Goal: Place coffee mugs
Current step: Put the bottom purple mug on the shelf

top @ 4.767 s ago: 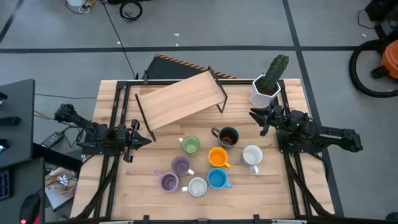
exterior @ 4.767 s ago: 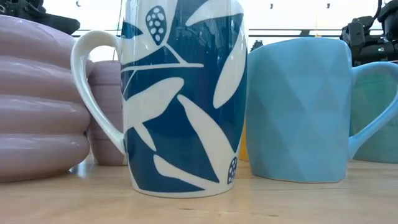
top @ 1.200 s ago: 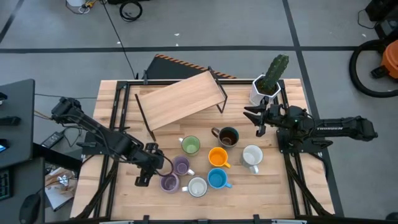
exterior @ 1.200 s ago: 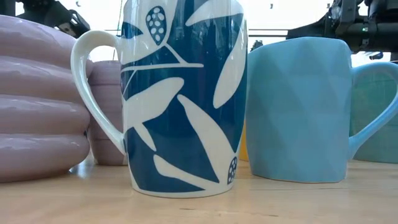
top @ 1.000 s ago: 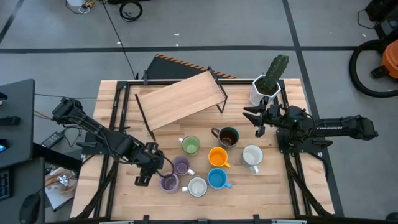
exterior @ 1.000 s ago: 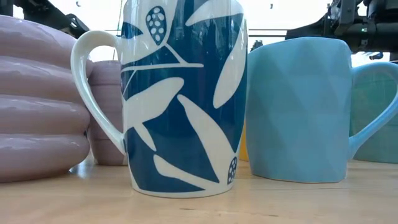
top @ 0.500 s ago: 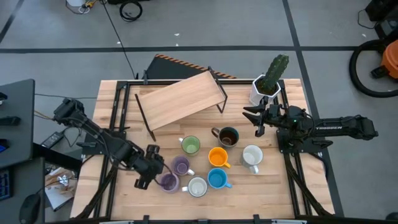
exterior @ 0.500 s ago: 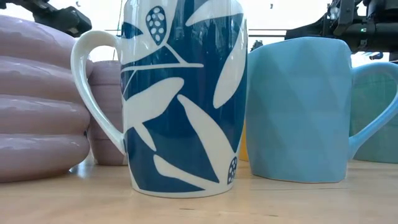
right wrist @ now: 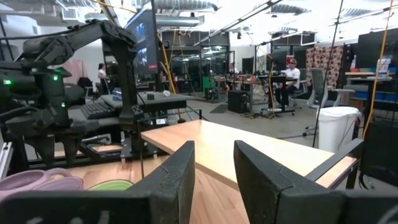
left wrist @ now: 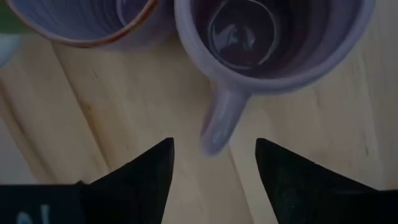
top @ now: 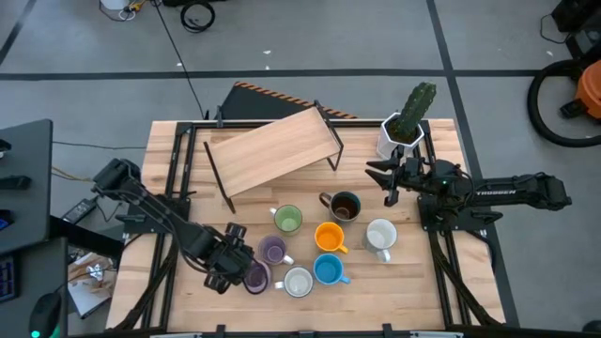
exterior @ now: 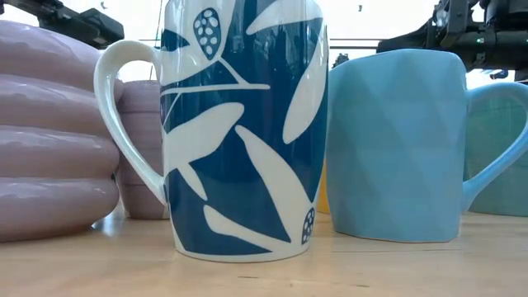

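Showing no readable writing: mugs (top: 315, 244)

low cam is basically all blue-leaf mug (exterior: 247, 132), rim cut off up top; ribbed purple mug (exterior: 45, 132) cropped at the left edge, light blue mug (exterior: 396, 144) handle cropped on the right, other mugs hidden behind

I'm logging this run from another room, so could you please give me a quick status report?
Left gripper open, fingers straddling the purple mug handle. Right gripper waits near the cactus pot, empty. Second purple mug close beside.
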Controlling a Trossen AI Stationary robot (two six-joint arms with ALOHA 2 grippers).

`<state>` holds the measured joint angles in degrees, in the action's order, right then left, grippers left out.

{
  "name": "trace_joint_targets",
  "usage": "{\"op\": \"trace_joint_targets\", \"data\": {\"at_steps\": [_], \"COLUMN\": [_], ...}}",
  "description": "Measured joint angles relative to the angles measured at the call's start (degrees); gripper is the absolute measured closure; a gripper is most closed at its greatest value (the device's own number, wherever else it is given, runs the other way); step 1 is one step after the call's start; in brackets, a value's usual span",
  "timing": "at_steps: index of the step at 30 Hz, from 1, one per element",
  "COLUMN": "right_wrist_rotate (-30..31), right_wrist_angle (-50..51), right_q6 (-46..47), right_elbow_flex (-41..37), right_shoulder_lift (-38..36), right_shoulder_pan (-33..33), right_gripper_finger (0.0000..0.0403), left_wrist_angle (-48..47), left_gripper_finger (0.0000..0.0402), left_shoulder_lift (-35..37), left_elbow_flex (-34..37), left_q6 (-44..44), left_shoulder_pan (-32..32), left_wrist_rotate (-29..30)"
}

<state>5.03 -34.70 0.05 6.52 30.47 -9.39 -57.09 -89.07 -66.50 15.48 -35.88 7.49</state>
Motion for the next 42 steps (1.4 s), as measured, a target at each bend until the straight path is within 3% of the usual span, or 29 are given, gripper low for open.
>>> {"op": "trace_joint_targets", "data": {"at_steps": [15,34,42], "right_wrist_rotate": [0.0,2.8,2.8], "right_wrist_angle": [-0.4,-0.6,-0.8], "right_q6": [-0.1,0.0,0.4], "right_elbow_flex": [0.0,0.0,0.0], "right_shoulder_lift": [0.4,1.8,1.8], "right_shoulder_pan": [0.0,0.0,0.0], "right_gripper_finger": [0.0285,0.0285,0.0285], "left_wrist_angle": [8.4,9.4,7.0], "left_gripper_finger": [0.0177,0.0340,0.0343], "left_shoulder_lift": [-1.0,-1.0,0.4], "left_elbow_flex": [5.7,6.3,6.3], "left_q6": [-3.1,-4.8,-4.9], "left_shoulder_pan": [0.1,0.0,0.1], "left_wrist_rotate": [0.2,-1.2,-1.2]}}
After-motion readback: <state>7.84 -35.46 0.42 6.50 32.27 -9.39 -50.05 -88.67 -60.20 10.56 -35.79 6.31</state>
